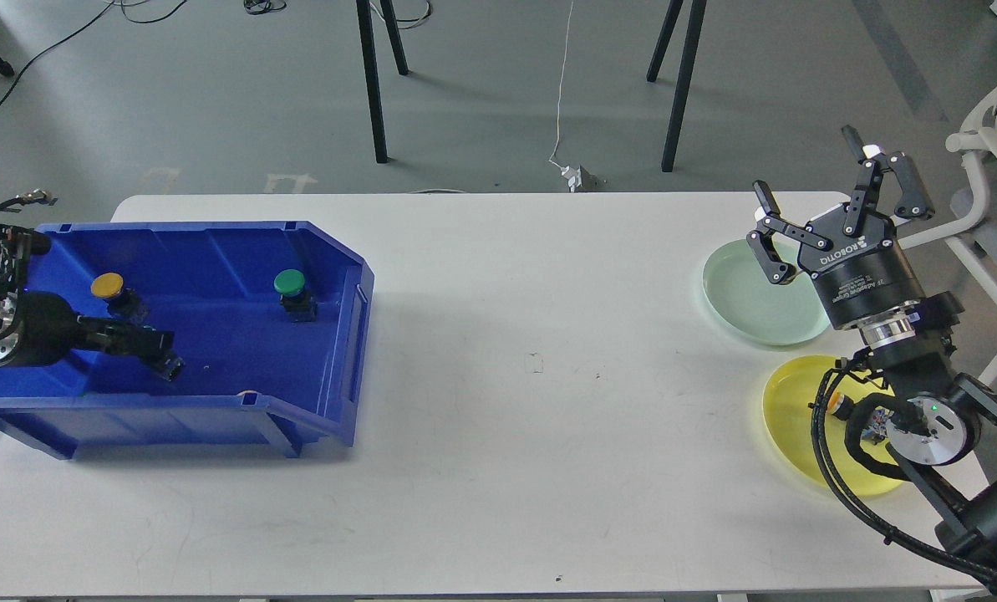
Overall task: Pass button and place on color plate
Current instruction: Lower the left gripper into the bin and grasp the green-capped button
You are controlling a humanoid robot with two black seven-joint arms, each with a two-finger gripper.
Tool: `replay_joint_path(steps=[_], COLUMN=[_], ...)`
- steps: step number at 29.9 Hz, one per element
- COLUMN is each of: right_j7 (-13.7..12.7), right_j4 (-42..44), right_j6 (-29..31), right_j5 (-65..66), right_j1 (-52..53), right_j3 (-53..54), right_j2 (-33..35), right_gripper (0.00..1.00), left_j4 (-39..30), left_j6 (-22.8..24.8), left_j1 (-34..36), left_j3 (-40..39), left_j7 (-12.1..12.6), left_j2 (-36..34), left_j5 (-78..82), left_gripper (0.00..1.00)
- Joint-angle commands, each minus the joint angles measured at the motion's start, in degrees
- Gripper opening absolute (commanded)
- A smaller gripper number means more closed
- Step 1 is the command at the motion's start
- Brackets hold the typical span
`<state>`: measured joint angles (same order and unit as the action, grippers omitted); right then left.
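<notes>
**A:** Status, near to far?

**B:** Nearest on the right: yellow plate point(790, 418) on the white tabletop point(498, 418), partly hidden by my right arm. A small orange-tipped thing shows at the arm's edge over it; can't tell what it is.

**A:** Left side?

**B:** Blue bin point(214, 334) on the tabletop's left. Left gripper point(160, 355) is reaching into it, low over the bin floor. It's dark and seen nearly end-on, so I cannot tell whether its jaws are open or closed, or whether they touch anything.

**A:** Buttons?

**B:** Two with caps in view in the bin. Yellow button point(107, 286) sits just beyond the left gripper, near the back-left. Green button point(289, 283) is farther right, near the bin's right wall, standing free with its cap up. Neither is visibly held.

**A:** Right gripper?

**B:** Right gripper point(816, 205) is raised over the far-right tabletop, jaws spread wide, nothing between them. Pale green plate point(740, 301) lies below it, just beyond the yellow plate, partly covered by the gripper body.
</notes>
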<state>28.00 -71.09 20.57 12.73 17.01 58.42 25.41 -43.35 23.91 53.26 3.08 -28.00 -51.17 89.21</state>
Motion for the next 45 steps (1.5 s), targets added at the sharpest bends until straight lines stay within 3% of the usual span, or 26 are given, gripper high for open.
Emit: replay_joint_path(steps=[1, 8, 14, 20, 26, 39, 45], right_j7=[0.0, 0.0, 0.0, 0.0, 0.0, 0.0, 0.0], right_j4=[0.0, 0.0, 0.0, -0.1, -0.2, -0.2, -0.2], right_j6=[0.1, 0.1, 0.1, 0.1, 0.1, 0.0, -0.1], right_j5=[-0.1, -0.1, -0.1, -0.1, -0.1, -0.1, -0.1], right_j1=[-0.2, -0.3, -0.3, -0.4, -0.9, -1.1, -1.1], right_j3=[0.1, 0.1, 0.1, 0.1, 0.1, 0.2, 1.2], right_j2=[0.1, 0.3, 0.3, 0.3, 0.3, 0.3, 0.4], right_gripper=[0.95, 0.95, 0.95, 0.95, 0.95, 0.95, 0.95], left_j4=[1.1, 2.7, 4.0, 4.4, 4.3, 2.1, -14.5], left_j6=[-0.3, -0.3, -3.1, -4.4, -5.2, -4.7, 1.1], left_j1=[0.0, -1.2, -2.8, -3.0, -3.1, 1.2, 7.2], left_j3=[0.0, 0.0, 0.1, 0.1, 0.2, -1.0, -7.0], left_j7=[0.0, 0.0, 0.0, 0.0, 0.0, 0.0, 0.0], left_j2=[1.0, 1.7, 2.5, 2.5, 2.5, 0.3, -10.0], left_j5=[0.0, 0.0, 0.1, 0.0, 0.1, -1.1, -5.3], left_gripper=[0.92, 0.84, 0.63, 0.55, 0.21, 0.22, 0.22])
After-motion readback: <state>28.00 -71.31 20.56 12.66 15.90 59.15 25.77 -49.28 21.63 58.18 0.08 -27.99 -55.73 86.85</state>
